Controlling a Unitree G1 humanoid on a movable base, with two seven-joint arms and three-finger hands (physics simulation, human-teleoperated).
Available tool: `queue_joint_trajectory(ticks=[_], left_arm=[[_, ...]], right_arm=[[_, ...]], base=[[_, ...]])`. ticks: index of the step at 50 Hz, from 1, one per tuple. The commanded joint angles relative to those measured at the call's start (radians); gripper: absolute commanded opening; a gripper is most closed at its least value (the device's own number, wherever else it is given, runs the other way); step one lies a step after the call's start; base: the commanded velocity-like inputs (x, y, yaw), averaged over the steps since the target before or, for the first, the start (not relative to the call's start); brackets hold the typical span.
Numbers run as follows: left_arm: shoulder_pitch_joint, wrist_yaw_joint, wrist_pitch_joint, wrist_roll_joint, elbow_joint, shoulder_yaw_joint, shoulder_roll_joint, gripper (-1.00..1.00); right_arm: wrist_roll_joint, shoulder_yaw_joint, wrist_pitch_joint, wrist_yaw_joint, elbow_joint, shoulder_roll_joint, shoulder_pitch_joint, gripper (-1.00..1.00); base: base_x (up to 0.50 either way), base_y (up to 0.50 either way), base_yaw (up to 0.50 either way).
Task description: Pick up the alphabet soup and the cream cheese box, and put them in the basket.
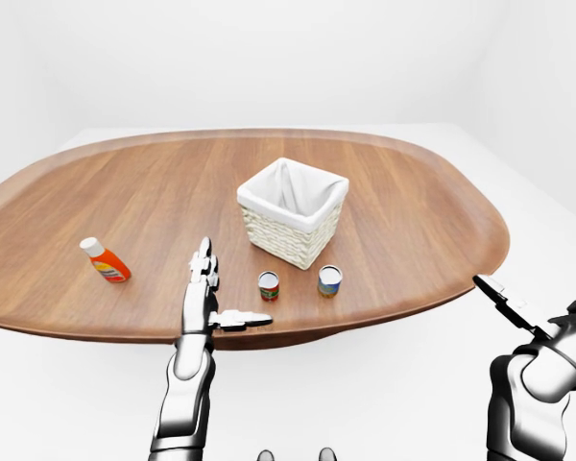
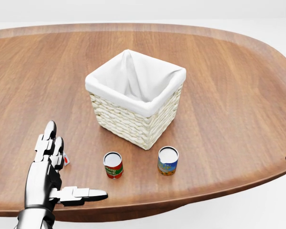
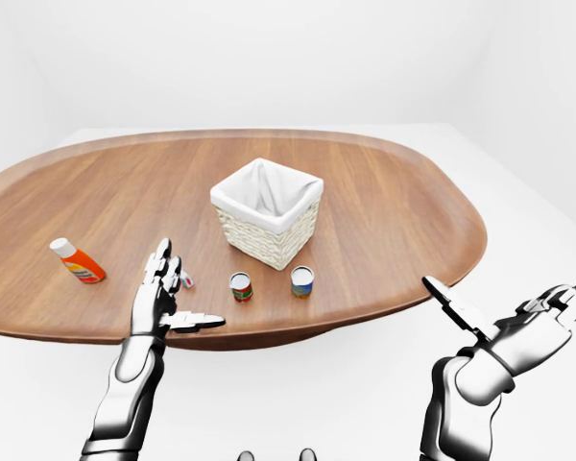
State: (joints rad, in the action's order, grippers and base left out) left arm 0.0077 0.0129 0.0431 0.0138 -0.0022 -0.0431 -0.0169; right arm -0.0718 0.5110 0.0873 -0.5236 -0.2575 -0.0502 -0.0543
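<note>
Left hand [image 2: 50, 176]: fingers [image 2: 48, 143] straight and spread apart, thumb stuck out sideways toward the head view's right; holding nothing. It stands over the worktop's near edge, at the lower left of the head view.
Cream cheese box [image 3: 186, 281]: almost wholly hidden behind the left hand's fingers in the head view; only a small white and red corner shows just right of them. Right-eye view shows a little more, lying on the worktop. Whether the fingers touch it cannot be told.
Right hand [image 3: 518, 331]: off the worktop, low at the right of both eye views, fingers open and empty. In the head view only a black sliver at the right edge; arm cut off at the frame bottom.
Red-label can [image 2: 113, 165]: upright on the worktop, right of the left hand, apart from it. Label print too small to read.
Alphabet soup [image 2: 168, 161]: upright can with blue and yellow label, right of the red-label can, well apart from it, just below the basket in the head view.
Basket [image 2: 128, 121]: woven, white cloth liner, inside looks empty.
Orange bottle [image 1: 106, 260]: standing on the worktop far left; outside the head view.
Worktop [image 2: 229, 86]: oval, wooden; left and right ends cut off in the head view.
</note>
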Motion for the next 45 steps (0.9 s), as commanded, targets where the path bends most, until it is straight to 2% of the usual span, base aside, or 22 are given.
queue_joint_trajectory(ticks=[1,12,13,17,19,22,29,45], left_arm=[[-0.001,-0.002,0.003,0.006,0.002,-0.003,0.000,1.00],[-0.004,-0.001,0.004,0.012,0.006,-0.005,-0.001,1.00],[0.001,-0.002,-0.005,0.012,-0.008,-0.003,0.000,1.00],[-0.003,-0.002,-0.001,0.014,0.000,-0.005,-0.001,1.00],[0.003,-0.003,-0.011,0.013,-0.016,-0.003,0.000,1.00],[-0.002,-0.003,0.001,0.014,0.001,-0.006,-0.001,1.00],[0.001,-0.006,-0.006,0.012,-0.007,-0.004,0.000,1.00],[-0.007,-0.009,-0.002,0.014,0.008,-0.007,-0.002,1.00]], right_arm=[[0.001,-0.001,0.000,0.000,-0.007,0.000,-0.003,1.00],[0.002,-0.001,0.000,0.000,0.003,0.001,-0.001,1.00],[0.002,-0.001,0.000,0.000,0.006,0.000,0.000,1.00],[0.002,-0.001,0.000,0.000,-0.013,0.002,-0.004,1.00],[0.002,0.000,0.000,0.000,-0.003,0.002,-0.003,1.00],[0.001,0.000,0.000,0.000,0.000,0.001,-0.002,1.00],[0.000,0.001,0.000,0.000,0.001,0.001,-0.003,1.00],[0.003,0.000,0.000,0.000,-0.004,0.000,0.001,1.00]], base=[[0.23,0.00,0.00],[0.22,0.00,0.00],[0.23,0.00,0.00],[0.22,0.00,0.00],[0.22,0.00,0.00],[0.22,0.00,0.00],[0.22,0.00,0.00],[0.22,0.00,0.00]])
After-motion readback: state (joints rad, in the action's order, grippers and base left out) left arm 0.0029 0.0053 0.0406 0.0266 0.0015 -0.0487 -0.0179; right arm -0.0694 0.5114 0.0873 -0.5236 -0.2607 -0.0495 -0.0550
